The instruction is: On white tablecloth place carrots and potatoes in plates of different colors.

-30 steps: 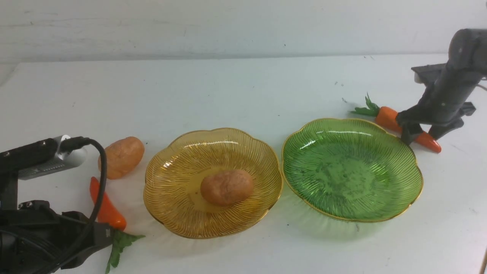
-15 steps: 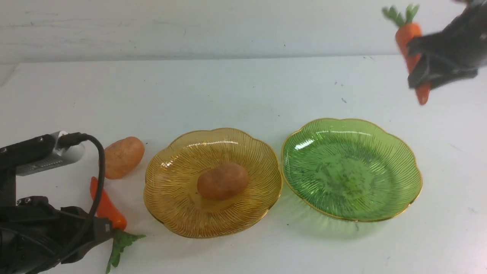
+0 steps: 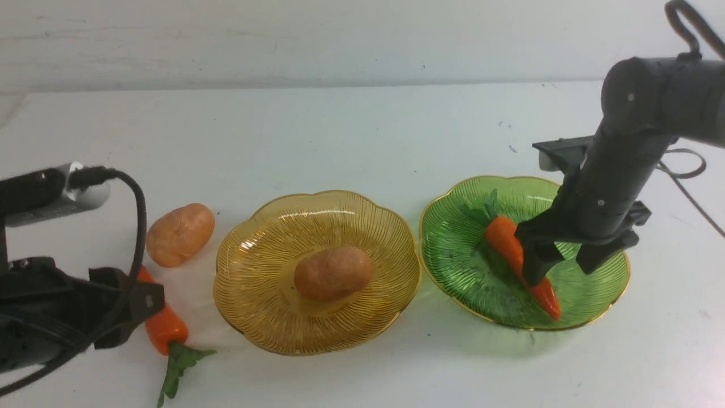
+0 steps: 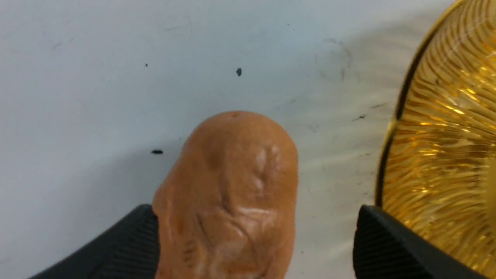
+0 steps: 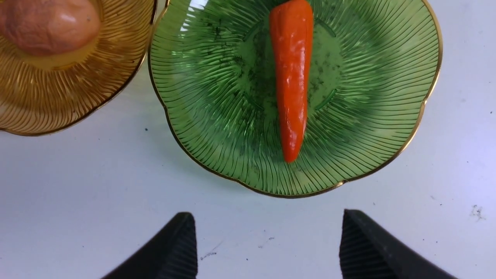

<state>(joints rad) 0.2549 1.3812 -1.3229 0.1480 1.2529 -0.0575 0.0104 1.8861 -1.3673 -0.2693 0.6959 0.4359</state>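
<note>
One carrot (image 3: pixel 512 249) lies in the green plate (image 3: pixel 453 249), leafy top towards the far side; the right wrist view shows it (image 5: pixel 291 77) free on that plate (image 5: pixel 213 97). My right gripper (image 3: pixel 561 271) hovers over it, open and empty (image 5: pixel 266 214). One potato (image 3: pixel 333 272) rests in the amber plate (image 3: pixel 255 317). The second potato (image 3: pixel 180 234) and second carrot (image 3: pixel 164 326) lie on the white tablecloth (image 3: pixel 362 136) at the left. My left gripper (image 3: pixel 127 309) is open above that potato. In the left wrist view the potato (image 4: pixel 228 201) sits between its spread fingers (image 4: pixel 254 211), beside the amber plate (image 4: pixel 445 135).
The two plates stand side by side, rims almost touching. The left wrist camera (image 3: pixel 51 192) and its black cable (image 3: pixel 139 226) hang over the table's left side. The right arm's cable (image 3: pixel 688 164) loops at the far right. A pale wall (image 3: pixel 340 39) bounds the far edge.
My right gripper lifted the carrot off the cloth at the right, carried it over the green plate and let it go there. My left gripper shifted forward over the potato on the cloth.
</note>
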